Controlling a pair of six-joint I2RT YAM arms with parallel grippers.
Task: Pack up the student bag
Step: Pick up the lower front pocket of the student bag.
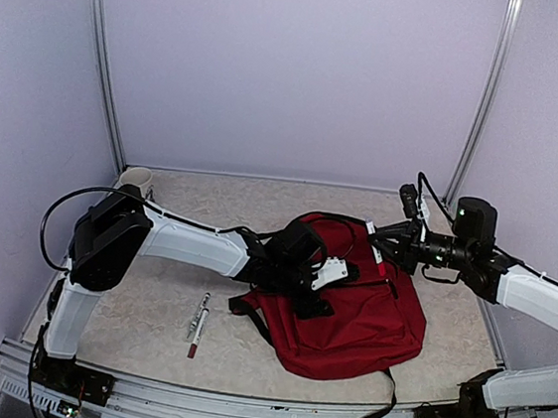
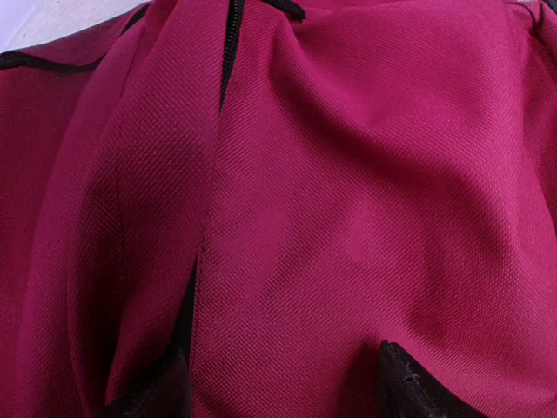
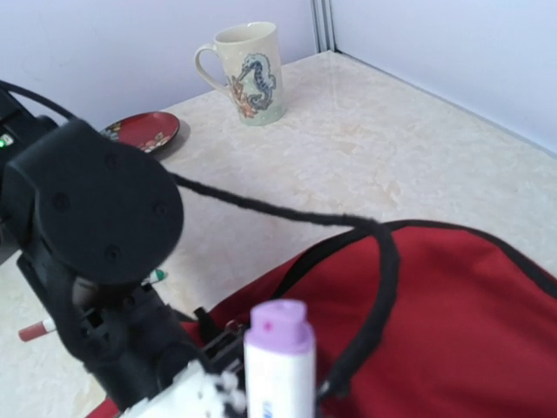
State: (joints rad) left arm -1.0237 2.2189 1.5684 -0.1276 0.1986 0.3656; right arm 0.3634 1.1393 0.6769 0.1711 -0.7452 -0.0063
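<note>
Your dark-red fabric student backpack (image 1: 357, 322) lies on the beige surface (image 1: 146, 335), and packing looks barely begun. The right jaws grip a white, lilac-capped tube (image 3: 278, 374) above it. Two pens (image 1: 197, 328) lie outside. The left jaws straddle bag fabric; they are open and do not clamp it.

**Top external view:** mounted high behind the arm bases, facing forward and down across the beige speckled tabletop (image 1: 146, 335) to the rear wall. This is the widest coverage, with both arms in frame.

**Left wrist view:** very close to the large dark-red fabric backpack (image 2: 348, 218). Its weave and a black zip line fill almost the whole frame.

**Right wrist view:** low and near-level, looking from the right side across the tabletop toward the left rear corner.
- Immediate foreground: a white tube with a lilac cap (image 3: 278, 366).
- Near: the left arm's black round wrist housing (image 3: 96, 209).
- Far: the cream seahorse-printed mug (image 3: 248, 74).

**Shared coverage:** the backpack appears in all three views. The wrist housing and the mug appear in two — top external and right wrist.
</note>
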